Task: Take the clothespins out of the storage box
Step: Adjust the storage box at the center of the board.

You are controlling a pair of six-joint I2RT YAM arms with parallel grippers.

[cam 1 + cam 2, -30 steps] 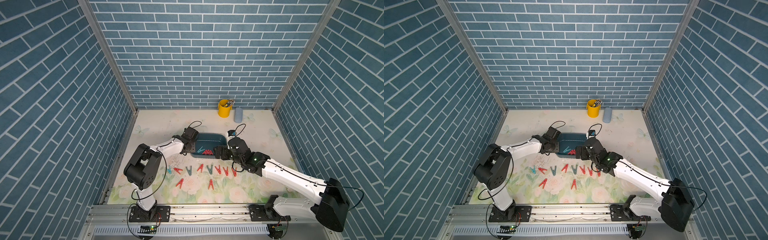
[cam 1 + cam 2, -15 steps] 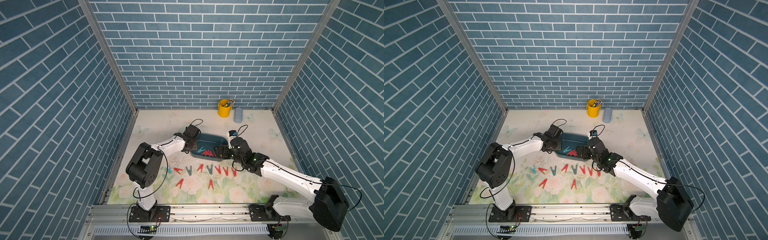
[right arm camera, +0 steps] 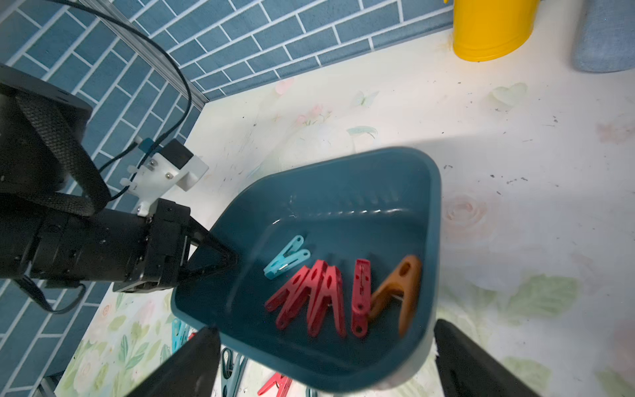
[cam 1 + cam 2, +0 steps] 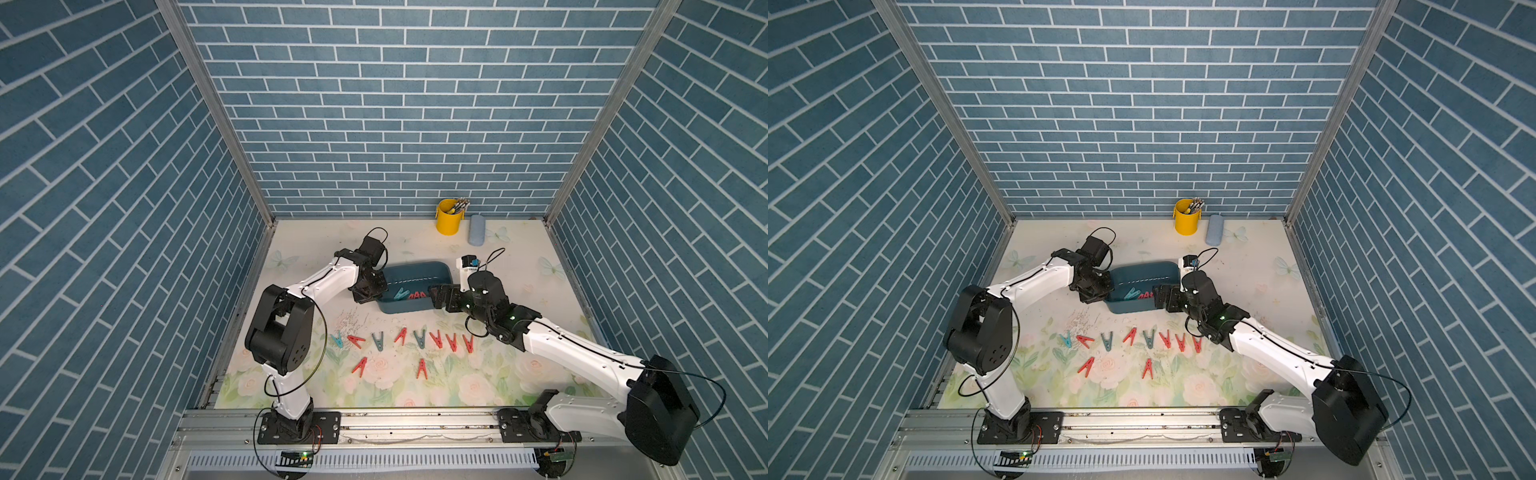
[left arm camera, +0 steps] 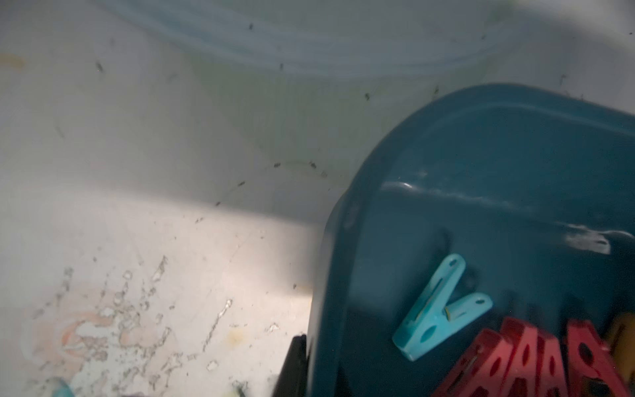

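Nearest pair: two red clothespins (image 4: 422,368) lie flat on the flowered mat (image 4: 478,386), well short of both grippers, toward the base rail.
Row: eight more, red and teal mixed, lie in a line just short of the right gripper (image 4: 436,297), each apart from its neighbour.
Right gripper: jaws spread wide, one finger either side of the end of the storage box (image 4: 415,270) that faces it. Whether the fingers (image 3: 481,364) touch the wall cannot be told, and both are cut off by the wrist view's edge.
Left gripper (image 3: 231,262): fingers pinched closed on the box rim, at the end opposite the right gripper. Its own wrist view shows only a dark sliver of each finger.
Storage box: between the two grippers. The corner under the right gripper is hidden in both top views, and the rim is blurred in the right wrist view.
Contents: a teal clothespin (image 3: 287,257) lies nearest the left gripper. Beside it are overlapping red ones (image 3: 319,295), count unclear. An orange clothespin (image 3: 400,290) lies nearest the right gripper and is hidden in both top views.
Far wall: a yellow bucket (image 4: 447,217) holds thin tools (image 4: 460,203) too small to identify. A pale blue-grey case (image 4: 476,230) stands just beside it, well beyond both grippers.
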